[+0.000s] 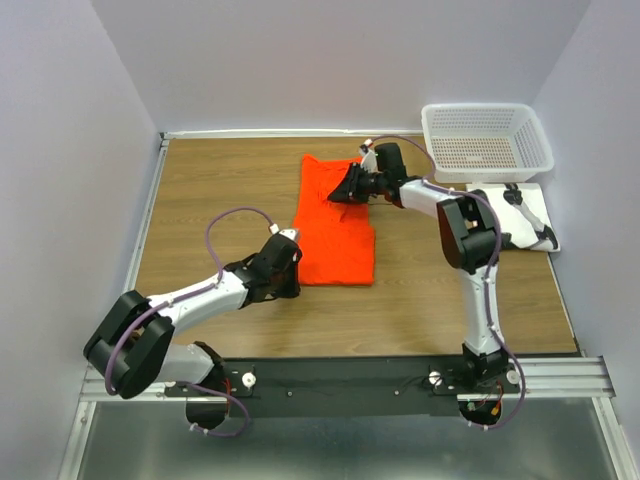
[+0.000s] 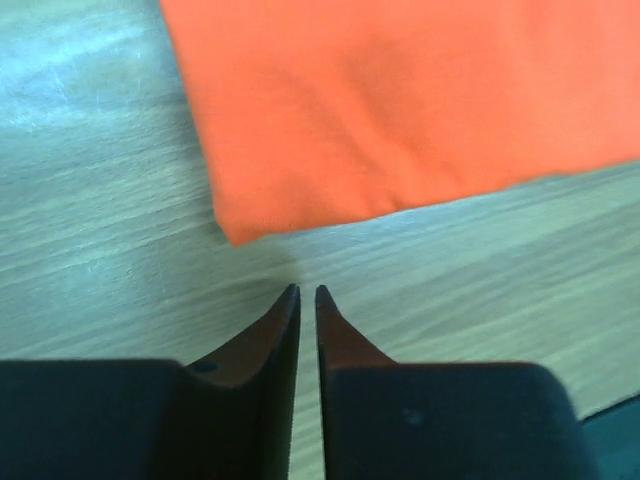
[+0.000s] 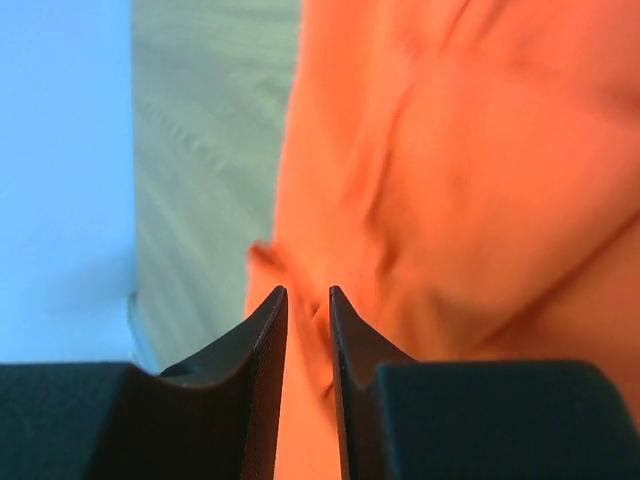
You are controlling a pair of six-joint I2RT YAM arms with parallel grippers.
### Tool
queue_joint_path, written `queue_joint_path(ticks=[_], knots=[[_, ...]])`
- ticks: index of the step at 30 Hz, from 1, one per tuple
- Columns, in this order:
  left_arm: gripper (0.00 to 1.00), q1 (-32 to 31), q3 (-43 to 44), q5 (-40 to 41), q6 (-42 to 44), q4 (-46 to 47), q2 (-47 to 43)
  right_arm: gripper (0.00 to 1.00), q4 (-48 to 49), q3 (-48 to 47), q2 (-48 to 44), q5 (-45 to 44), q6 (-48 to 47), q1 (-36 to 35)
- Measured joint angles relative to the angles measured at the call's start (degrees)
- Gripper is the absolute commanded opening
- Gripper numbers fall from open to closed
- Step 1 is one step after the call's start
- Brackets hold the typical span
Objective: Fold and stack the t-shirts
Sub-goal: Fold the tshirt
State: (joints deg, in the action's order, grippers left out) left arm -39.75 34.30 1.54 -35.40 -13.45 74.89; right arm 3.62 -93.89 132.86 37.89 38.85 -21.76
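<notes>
One orange-red t-shirt [image 1: 335, 225] lies folded into a long strip in the middle of the wooden table. My left gripper [image 1: 292, 268] sits low at the table by the shirt's near left corner. In the left wrist view it [image 2: 307, 290] is shut and empty, with the shirt's corner [image 2: 300, 150] just ahead of the tips. My right gripper [image 1: 345, 188] is at the shirt's far right part. In the right wrist view it [image 3: 307, 290] is part open over a fold of the t-shirt [image 3: 450, 200], and the cloth is bunched around the tips.
A white mesh basket [image 1: 487, 140] stands at the back right. A white flat board [image 1: 535, 205] with a black-handled tool on it lies just in front of the basket. White walls close in the table on the left, back and right.
</notes>
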Motion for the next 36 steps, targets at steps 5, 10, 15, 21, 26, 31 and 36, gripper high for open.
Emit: queue_joint_path(ticks=[5,10,15,21,26,31,36], knots=[[0.23,1.62,1.42,-0.26,-0.09,0.90,-5.33,0.33,0.48,14.47,-14.86,3.02,-1.09,-0.74],[0.20,6.75,2.19,-3.04,0.26,5.29,-3.89,0.34,1.90,27.74,-26.14,8.20,-2.43,-1.49],[0.16,7.78,3.74,-7.54,1.53,7.06,4.76,0.33,2.80,41.86,-29.46,11.93,-4.57,-1.27],[0.10,9.35,3.74,-9.81,2.51,6.29,8.20,0.32,5.90,55.06,-28.28,16.00,-4.26,4.35],[0.05,11.15,3.61,-9.99,2.82,4.17,8.15,0.32,8.79,57.57,-27.87,18.82,-3.69,9.88],[0.13,11.23,2.49,-10.36,2.80,2.10,6.12,0.33,8.24,58.34,-29.88,18.40,-3.80,11.28],[0.33,11.26,2.60,-11.06,2.32,2.54,-0.07,0.36,5.84,56.15,-35.10,16.28,-3.63,11.37]])
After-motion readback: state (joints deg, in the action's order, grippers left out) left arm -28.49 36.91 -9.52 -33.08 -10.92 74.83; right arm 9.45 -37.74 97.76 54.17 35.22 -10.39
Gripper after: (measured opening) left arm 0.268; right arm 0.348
